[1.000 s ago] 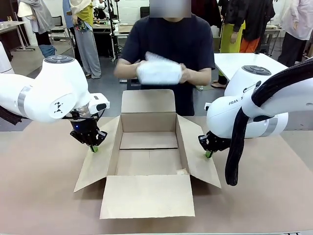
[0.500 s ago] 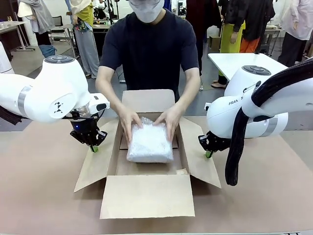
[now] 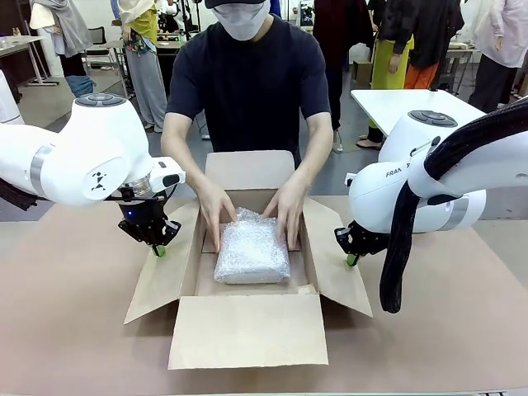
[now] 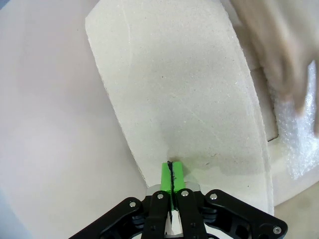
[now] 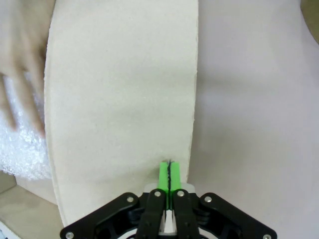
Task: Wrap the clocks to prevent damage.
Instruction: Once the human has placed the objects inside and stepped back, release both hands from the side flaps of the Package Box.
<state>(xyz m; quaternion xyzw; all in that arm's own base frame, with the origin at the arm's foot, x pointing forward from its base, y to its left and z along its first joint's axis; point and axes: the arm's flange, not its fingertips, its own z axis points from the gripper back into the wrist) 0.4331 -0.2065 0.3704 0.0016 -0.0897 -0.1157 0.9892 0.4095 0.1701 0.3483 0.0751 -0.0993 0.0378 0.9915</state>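
An open cardboard box [image 3: 247,330] sits mid-table with its flaps spread out. A person's two hands [image 3: 213,216] press a bubble-wrapped bundle [image 3: 252,248] down inside it; the clock itself is hidden by the wrap. My left gripper [image 3: 158,248] is shut and pinches the edge of the box's left flap [image 4: 184,114]. My right gripper [image 3: 352,259] is shut the same way on the right flap [image 5: 119,99]. In the wrist views the green pads [image 4: 171,177] [image 5: 168,177] meet on the cardboard edge, and the bubble wrap [image 4: 299,144] [image 5: 20,144] shows at the side.
The brown table [image 3: 66,330] has free room on both sides of the box. A white table [image 3: 404,103] and several standing people are farther back behind the person.
The person brought the wrapped bundle from chest height down into the box and now presses it lower. Neither arm has moved.
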